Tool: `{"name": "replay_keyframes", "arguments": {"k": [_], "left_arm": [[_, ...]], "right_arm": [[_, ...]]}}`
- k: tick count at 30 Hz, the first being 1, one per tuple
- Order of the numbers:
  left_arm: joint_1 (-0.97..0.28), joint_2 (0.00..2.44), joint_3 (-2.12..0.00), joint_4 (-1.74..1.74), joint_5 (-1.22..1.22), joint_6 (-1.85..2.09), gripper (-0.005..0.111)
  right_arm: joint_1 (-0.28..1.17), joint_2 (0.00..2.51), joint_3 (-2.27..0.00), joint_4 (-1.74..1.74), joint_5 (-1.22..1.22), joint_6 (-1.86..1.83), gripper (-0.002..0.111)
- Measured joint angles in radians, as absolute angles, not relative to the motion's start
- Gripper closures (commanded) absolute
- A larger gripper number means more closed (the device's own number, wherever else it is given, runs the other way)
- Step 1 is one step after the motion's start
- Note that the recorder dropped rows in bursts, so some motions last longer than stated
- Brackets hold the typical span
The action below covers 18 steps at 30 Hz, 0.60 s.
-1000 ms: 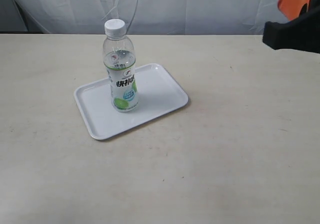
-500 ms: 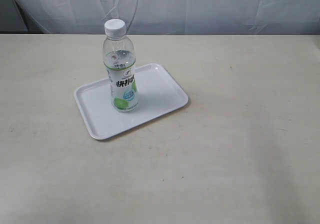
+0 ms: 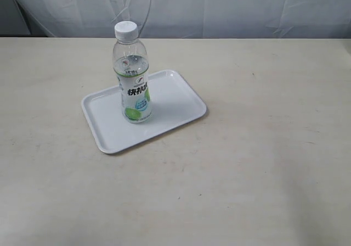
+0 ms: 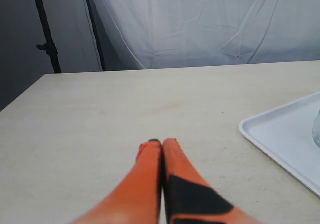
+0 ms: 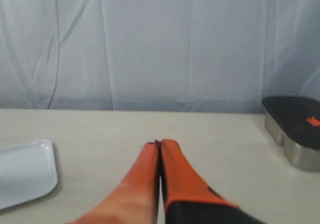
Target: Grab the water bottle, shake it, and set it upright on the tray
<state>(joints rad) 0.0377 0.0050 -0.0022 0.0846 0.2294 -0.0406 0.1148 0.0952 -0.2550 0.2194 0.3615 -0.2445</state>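
Exterior view: water bottle (image 3: 133, 76) stands upright on tray (image 3: 175, 99), near tray middle. Tray lies flat on table (image 3: 263, 163).
Left wrist view: left gripper (image 4: 161, 143) pressed together, low over table. Tray corner off to one side.
Right wrist view: right gripper (image 5: 159, 144) pressed together too. Tray corner on one side, metal box (image 5: 295, 134) on other.
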Motion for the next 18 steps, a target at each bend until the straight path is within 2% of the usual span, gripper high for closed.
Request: {"name": "replay_keyframes", "arguments": {"k": [6,18], "left_arm": [[0.038,0.005,-0.002,0.085,0.229,-0.041,0.107],[0.038,0.005,-0.002,0.085,0.229,-0.041,0.107]], "right_arm": [[0.115,0.021,-0.217,0.066,0.429,-0.086,0.105],[0.115,0.007,-0.126,-0.016,0.447,0.054,0.105]]}}
